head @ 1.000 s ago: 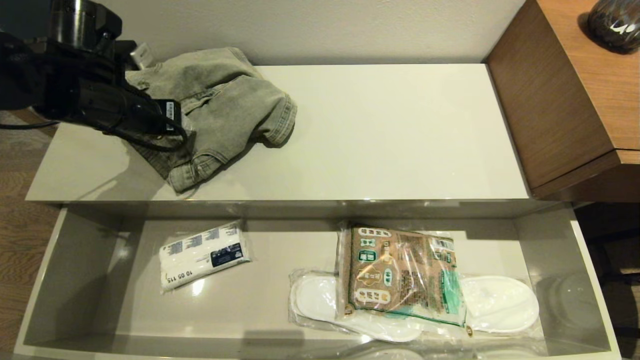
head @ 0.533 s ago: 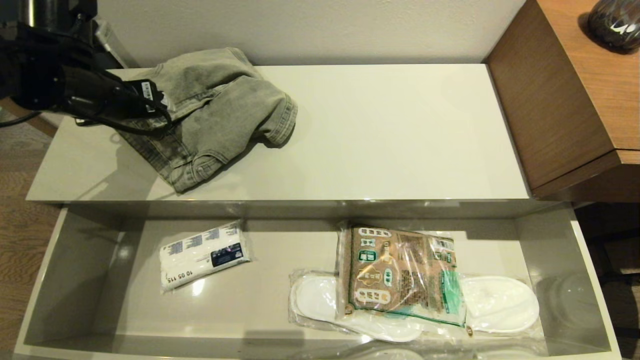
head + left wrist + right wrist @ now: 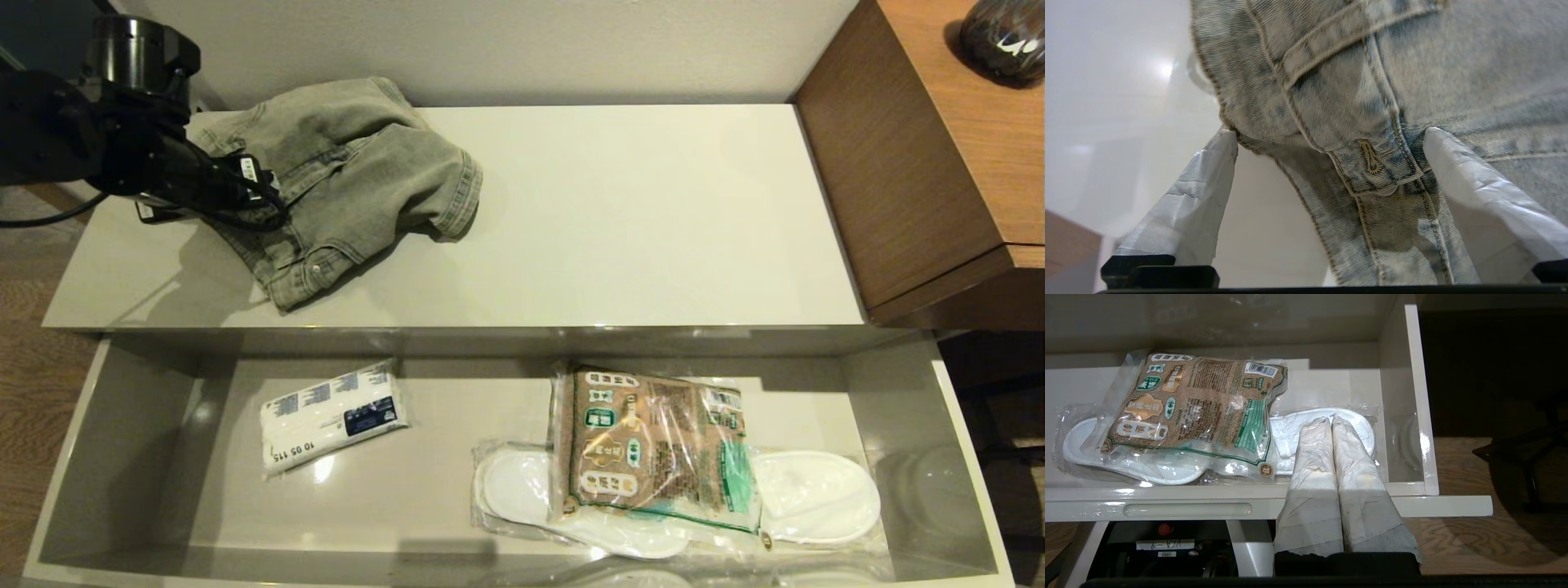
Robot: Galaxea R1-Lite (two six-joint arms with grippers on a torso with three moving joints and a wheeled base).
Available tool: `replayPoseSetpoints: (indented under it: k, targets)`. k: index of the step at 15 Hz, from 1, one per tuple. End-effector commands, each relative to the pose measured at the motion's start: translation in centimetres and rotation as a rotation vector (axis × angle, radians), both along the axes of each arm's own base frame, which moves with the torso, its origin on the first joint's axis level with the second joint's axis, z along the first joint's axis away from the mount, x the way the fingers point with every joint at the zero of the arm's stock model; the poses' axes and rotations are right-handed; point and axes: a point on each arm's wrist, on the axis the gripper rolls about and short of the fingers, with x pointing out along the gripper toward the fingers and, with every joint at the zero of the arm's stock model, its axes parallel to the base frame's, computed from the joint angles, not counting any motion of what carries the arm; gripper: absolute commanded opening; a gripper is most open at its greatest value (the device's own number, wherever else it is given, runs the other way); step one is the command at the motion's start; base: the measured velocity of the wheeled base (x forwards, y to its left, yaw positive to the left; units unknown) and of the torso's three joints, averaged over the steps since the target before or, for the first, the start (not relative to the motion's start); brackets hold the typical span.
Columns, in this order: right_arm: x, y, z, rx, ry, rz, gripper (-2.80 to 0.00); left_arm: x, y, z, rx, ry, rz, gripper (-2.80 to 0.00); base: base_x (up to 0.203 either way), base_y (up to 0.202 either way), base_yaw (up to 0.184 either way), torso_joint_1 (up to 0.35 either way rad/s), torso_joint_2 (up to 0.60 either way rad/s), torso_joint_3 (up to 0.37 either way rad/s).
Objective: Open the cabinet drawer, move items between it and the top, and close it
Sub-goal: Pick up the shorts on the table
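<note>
In the head view, the cabinet drawer (image 3: 122, 457) is standing pulled fully out below the top (image 3: 637, 220). The denim garment (image 3: 351, 180) is lying crumpled at the top's far left corner, one cuff pointing toward the middle of the panel. The left arm is reaching in over the top's left edge, its body covering the garment's left side; the pincer itself is hiding behind the arm here. Inside the drawer, a small wrapped white packet (image 3: 331, 418) is sitting left of centre, and a brown-and-green printed packet (image 3: 653, 445) is lying on top of plastic-wrapped white slippers (image 3: 816, 498) toward the right end. A taller brown wood-grain surface (image 3: 939, 155) is standing against the top's right edge.

In the left wrist view, the left pincer (image 3: 1331, 134) is hanging released, its taped fingers (image 3: 1188, 208) spread wide on either side of the garment's waistband (image 3: 1372, 163), where a buttonhole is showing. One fingertip is meeting the denim's edge; nothing is being clamped.

In the right wrist view, the right pincer (image 3: 1331, 419) is resting clenched and empty, fingers pressed together, in front of the drawer's right end and aiming at the slippers (image 3: 1327, 428) beside the printed packet (image 3: 1196, 404).
</note>
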Motion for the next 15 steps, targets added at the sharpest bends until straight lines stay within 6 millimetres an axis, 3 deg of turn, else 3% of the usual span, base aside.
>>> replayPoseSetpoints:
  k: [1,3,8,10,11,15]
  targets:
    - [0.0,0.0,0.0,0.0,0.003,-0.001,-2.8,1.7,0.0,-1.6,-0.018,0.036,0.016,0.0,0.0,0.0,0.0,0.0,0.0,0.0]
    - [0.0,0.0,0.0,0.0,0.003,-0.001,-2.8,3.2,-0.1,-3.3,-0.046,0.06,0.031,0.0,0.0,0.0,0.0,0.0,0.0,0.0]
    - [0.0,0.0,0.0,-0.002,0.003,0.0,-2.8,3.3,-0.1,-3.6,-0.053,0.066,0.035,0.0,0.0,0.0,0.0,0.0,0.0,0.0]
    - [0.0,0.0,0.0,0.0,0.003,0.0,-2.8,5.0,-0.2,-6.9,-0.106,0.165,0.079,0.0,0.0,0.0,0.0,0.0,0.0,0.0]
    - [0.0,0.0,0.0,0.0,0.003,-0.001,-2.8,5.1,-0.2,-7.7,-0.136,0.196,0.104,0.0,0.0,0.0,0.0,0.0,0.0,0.0]
    - [0.0,0.0,0.0,0.0,0.003,-0.001,-2.8,4.0,-1.6,-7.1,-0.189,0.239,0.009,0.0,0.0,0.0,0.0,0.0,0.0,0.0]
